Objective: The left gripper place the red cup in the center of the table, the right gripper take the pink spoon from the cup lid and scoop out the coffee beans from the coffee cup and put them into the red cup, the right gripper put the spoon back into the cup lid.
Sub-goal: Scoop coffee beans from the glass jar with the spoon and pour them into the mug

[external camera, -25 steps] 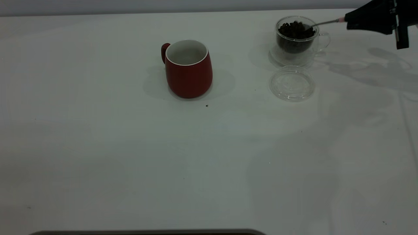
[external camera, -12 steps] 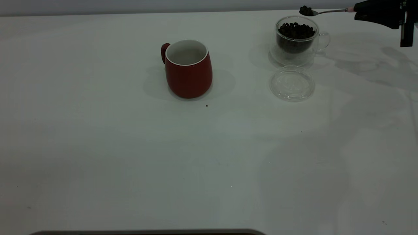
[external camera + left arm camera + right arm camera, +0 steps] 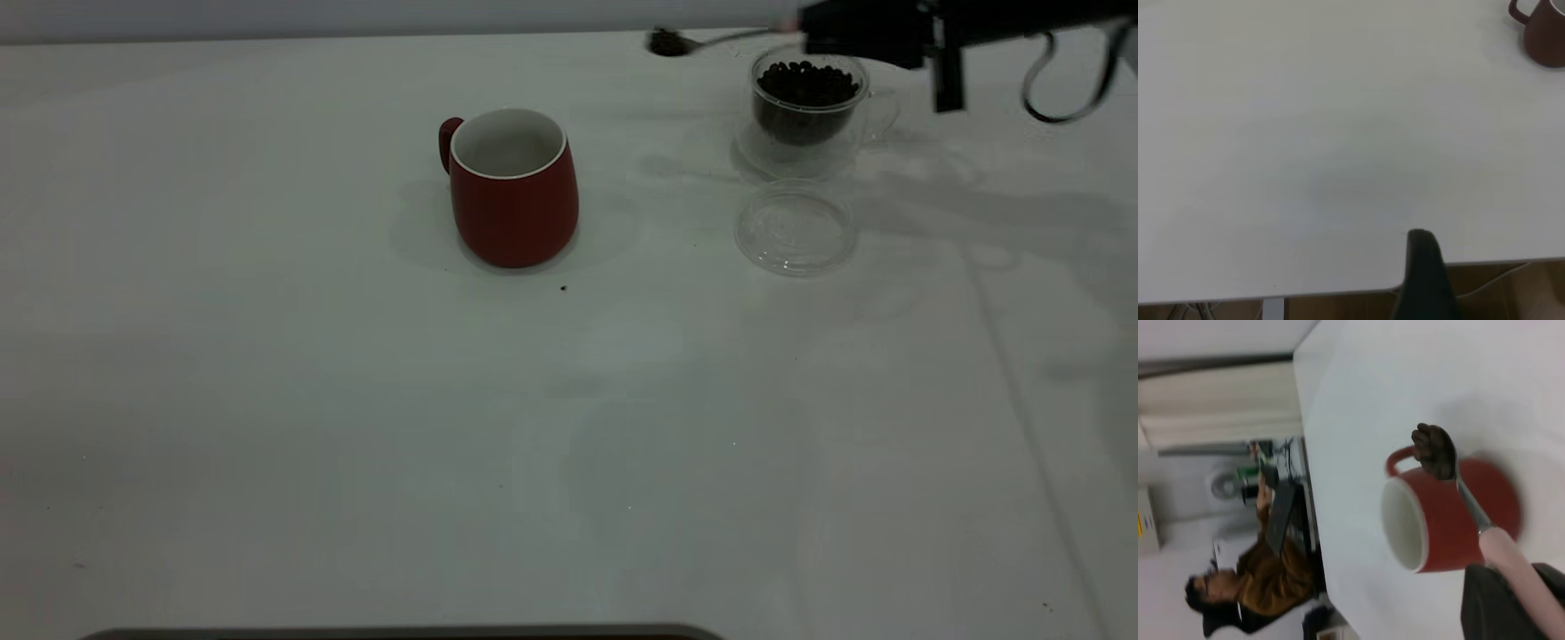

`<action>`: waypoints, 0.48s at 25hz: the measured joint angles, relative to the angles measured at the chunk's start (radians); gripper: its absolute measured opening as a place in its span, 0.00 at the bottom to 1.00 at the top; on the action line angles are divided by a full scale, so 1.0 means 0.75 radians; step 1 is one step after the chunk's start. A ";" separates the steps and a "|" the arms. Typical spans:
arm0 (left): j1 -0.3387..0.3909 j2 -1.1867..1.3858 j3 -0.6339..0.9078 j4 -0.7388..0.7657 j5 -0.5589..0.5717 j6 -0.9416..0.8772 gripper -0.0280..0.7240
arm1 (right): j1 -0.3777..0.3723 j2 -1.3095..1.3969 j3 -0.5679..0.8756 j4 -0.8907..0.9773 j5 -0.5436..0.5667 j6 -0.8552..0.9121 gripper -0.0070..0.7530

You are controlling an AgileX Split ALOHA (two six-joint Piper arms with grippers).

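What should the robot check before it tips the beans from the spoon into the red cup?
1. Beans are on the spoon: ok, a dark heap sits in its bowl.
2. Right hand grips the spoon's pink handle: ok, seen in the right wrist view.
3. Spoon is over the red cup: not ok, in the exterior view it lies between the coffee cup and the red cup.
4. Red cup is upright with an open mouth: ok.
5. Cup lid is free for the spoon later: ok, nothing lies in it.
6. Left hand is out of the way: ok, it is at the table edge.
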 joint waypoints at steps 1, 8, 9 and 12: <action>0.000 0.000 0.000 0.000 0.000 0.000 0.82 | 0.026 -0.010 0.000 0.002 0.000 0.000 0.14; 0.000 0.000 0.000 0.000 0.000 0.000 0.82 | 0.200 -0.036 0.000 0.006 0.006 0.001 0.14; 0.000 0.000 0.000 0.000 0.000 0.000 0.82 | 0.226 -0.036 0.000 0.006 0.006 0.001 0.14; 0.000 0.000 0.000 0.000 0.000 0.000 0.82 | 0.290 -0.036 0.000 0.006 0.006 -0.023 0.14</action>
